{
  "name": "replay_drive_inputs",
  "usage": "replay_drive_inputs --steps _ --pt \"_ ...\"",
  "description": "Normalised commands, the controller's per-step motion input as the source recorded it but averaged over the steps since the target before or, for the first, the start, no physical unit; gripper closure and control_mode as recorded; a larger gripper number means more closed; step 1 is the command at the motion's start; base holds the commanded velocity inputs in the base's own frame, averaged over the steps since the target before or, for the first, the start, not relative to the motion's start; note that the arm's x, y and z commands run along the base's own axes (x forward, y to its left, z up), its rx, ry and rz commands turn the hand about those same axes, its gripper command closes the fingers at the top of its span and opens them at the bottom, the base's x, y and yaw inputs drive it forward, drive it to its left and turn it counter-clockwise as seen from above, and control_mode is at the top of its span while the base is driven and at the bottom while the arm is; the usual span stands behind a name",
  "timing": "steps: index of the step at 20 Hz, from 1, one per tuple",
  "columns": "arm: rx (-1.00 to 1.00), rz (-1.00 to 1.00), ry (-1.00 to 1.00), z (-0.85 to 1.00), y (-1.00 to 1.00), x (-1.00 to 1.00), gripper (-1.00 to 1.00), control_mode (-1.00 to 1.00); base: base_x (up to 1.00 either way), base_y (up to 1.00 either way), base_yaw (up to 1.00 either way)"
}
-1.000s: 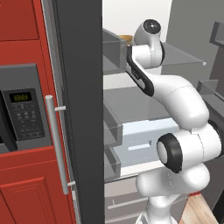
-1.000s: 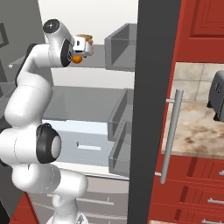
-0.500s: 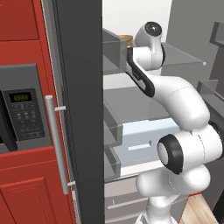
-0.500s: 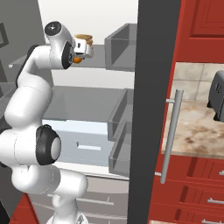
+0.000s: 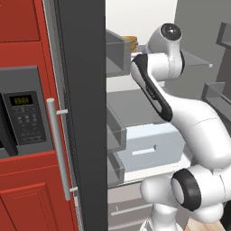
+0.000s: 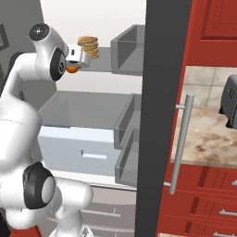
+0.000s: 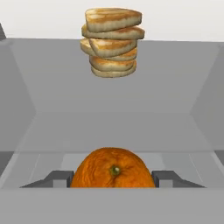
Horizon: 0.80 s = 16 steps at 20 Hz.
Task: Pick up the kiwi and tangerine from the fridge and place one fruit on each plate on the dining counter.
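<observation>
Orange fruit: the tangerine (image 7: 112, 168) sits between the two dark fingertips in the hand view, off the upper glass shelf in the fridge (image 6: 92, 99) and out past its front edge.
Gripper: the gripper (image 7: 112, 178) has closed on the tangerine, one finger at each flank (the contact faces themselves are hidden behind the fruit).
Seen from the base: a sliver of orange shows under the hand in the right base view.
Behind it: a stack of flat tan rounds (image 7: 112, 41), pancakes or the like, stands further back on the upper shelf, well apart from the fruit.
Handling: probably light, round, with a slightly yielding peel; it could roll or squirt out if pinched off-centre.
Where to hold: across the widest part, as now looks the case.
Kiwi: cannot tell where it lies.
</observation>
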Motion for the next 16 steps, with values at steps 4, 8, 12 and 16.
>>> replay_drive_inputs --steps 4,8,12,16 --pt "0.02 -0.05 0.0 0.0 -0.02 -1.0 1.0 -1.0 0.0 0.0 0.0" --pt "0.03 -0.08 0.1 -0.01 -0.02 -1.0 1.0 -1.0 0.0 0.0 0.0" --pt "0.0 -0.09 0.2 -0.22 0.0 -1.0 1.0 -1.0 0.0 0.0 0.0" --pt "0.01 -0.08 0.13 -0.32 0.0 -1.0 1.0 -1.0 0.0 0.0 0.0"
